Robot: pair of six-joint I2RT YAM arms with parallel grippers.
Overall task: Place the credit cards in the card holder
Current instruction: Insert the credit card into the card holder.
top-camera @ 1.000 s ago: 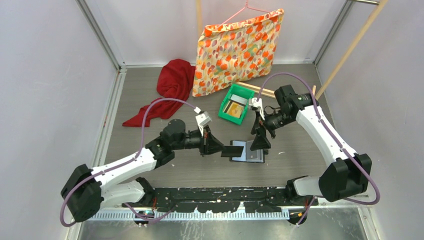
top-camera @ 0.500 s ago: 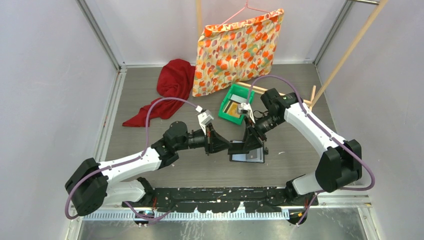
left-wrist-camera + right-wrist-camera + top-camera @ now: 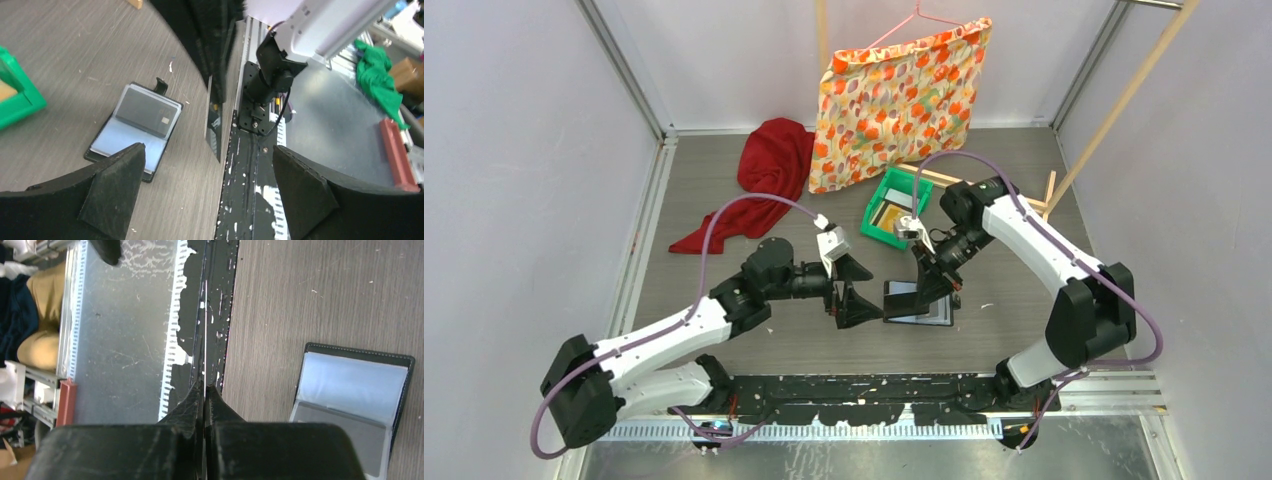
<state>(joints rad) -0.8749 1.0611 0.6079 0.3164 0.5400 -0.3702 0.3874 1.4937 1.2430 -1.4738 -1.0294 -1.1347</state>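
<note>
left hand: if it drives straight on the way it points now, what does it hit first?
Likely the credit card, held edge-on in the shut right hand, dead ahead of the open left hand. Depth is unclear.

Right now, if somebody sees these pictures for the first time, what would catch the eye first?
Mid-table, the right pincer pinches a thin card edge-on, with the open left pincer facing it. Just beside them the black card holder lies open, a dark card in a pocket. At the back hangs a bright flowered bag.

Grey wood-grain tabletop [image 3: 694,160], pale walls [image 3: 514,150] (metal-framed corners), floral cloth [image 3: 899,95] hanging behind.
</note>
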